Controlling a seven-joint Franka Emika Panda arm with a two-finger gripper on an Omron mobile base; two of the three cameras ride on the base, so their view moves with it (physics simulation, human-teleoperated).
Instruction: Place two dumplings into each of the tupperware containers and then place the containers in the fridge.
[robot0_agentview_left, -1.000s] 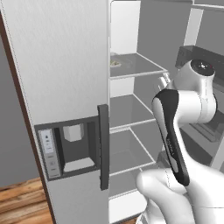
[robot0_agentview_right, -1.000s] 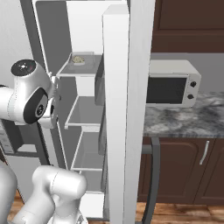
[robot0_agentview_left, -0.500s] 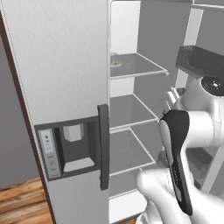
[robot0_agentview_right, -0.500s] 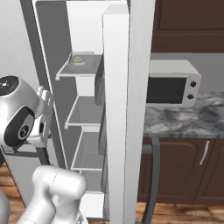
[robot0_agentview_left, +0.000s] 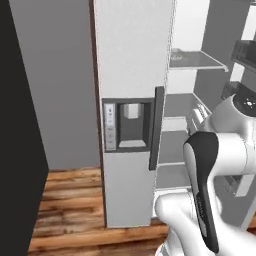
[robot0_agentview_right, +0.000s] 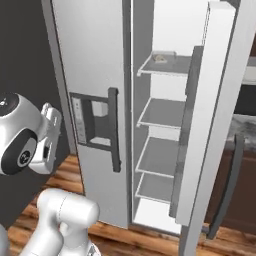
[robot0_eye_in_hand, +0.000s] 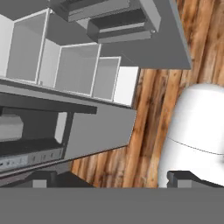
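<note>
— Grey fridge fills the middle, doesn't it? Which door is open?

— The one on the right of the right base view stands swung out, so the pale interior with its shelves is bare to see. The other door, with the dark-framed water dispenser panel and a dark vertical handle, is closed.

— Where are the tupperware containers?

— One whitish tray sits on the top shelf, with a small pale lump in it that may be a dumpling; too small to be sure. The second container I cannot make out.

— And the arm?

— Its white links rise in front of the fridge, above the wooden floor. In the hand view the fingers show at the bottom edge as dark tips, spread wide apart, pinching nothing, looking down at the floorboards beside the fridge.
</note>
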